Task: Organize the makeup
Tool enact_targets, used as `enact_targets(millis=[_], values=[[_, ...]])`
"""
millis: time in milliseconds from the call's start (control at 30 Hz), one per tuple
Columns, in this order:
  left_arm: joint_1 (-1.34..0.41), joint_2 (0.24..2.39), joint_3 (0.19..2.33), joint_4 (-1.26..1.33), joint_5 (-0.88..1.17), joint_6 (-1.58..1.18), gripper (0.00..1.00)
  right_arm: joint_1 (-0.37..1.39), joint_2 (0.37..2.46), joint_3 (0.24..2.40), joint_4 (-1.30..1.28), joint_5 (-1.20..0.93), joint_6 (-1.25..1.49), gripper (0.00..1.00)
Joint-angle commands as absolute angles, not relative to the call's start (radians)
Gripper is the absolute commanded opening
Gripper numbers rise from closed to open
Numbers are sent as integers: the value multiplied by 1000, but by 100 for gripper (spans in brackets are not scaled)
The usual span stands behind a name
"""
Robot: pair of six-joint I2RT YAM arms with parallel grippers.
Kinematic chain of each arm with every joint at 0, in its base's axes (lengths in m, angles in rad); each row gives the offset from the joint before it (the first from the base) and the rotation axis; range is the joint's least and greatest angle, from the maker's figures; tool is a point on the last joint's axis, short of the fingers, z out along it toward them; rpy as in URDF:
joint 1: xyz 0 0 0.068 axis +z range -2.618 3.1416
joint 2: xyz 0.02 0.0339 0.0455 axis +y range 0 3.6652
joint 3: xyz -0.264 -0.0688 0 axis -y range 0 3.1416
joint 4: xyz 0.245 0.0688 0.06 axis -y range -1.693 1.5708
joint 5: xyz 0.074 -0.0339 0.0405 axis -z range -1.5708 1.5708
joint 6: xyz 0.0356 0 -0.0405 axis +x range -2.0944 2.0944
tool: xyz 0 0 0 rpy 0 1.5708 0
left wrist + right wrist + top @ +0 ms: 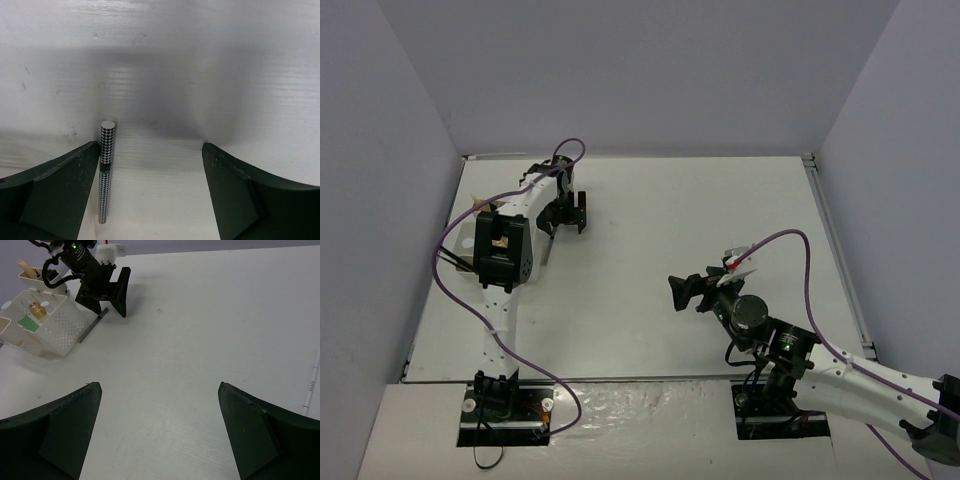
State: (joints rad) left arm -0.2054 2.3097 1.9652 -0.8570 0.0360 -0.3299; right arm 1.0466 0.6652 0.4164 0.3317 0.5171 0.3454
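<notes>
Hovering low around the table's point(650, 230) 10 o'clock, left gripper point(150, 150) jaws wide apart, nothing held, houndstooth pencil point(106, 170) lying flat just beside its 9 o'clock finger, white tray point(55, 325) close by, right gripper point(157, 390) gaping too, empty, around 4 o'clock

Bright, even light; soft shadow falls on the table point(165, 60) ahead of the left tool point(149, 147).

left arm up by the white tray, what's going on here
The left hand is open and low over the table, straddling a thin houndstooth-patterned makeup pencil that lies beside the white compartmented tray; it isn't gripped. The tray already holds a small bottle and more. The right hand is open and empty, off to the side.
</notes>
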Motion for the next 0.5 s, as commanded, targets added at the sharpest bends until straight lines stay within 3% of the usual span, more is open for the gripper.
enact_targets(millis=[0, 267, 467], values=[[-207, 2285, 1967, -853, 101, -356, 80, 1042, 653, 419, 387, 538, 362, 100], [-218, 2266, 1933, -844, 112, -356, 69, 1042, 646, 417, 384, 540, 365, 100], [-217, 2238, 1875, -847, 75, -328, 55, 1042, 632, 413, 384, 541, 372, 100]])
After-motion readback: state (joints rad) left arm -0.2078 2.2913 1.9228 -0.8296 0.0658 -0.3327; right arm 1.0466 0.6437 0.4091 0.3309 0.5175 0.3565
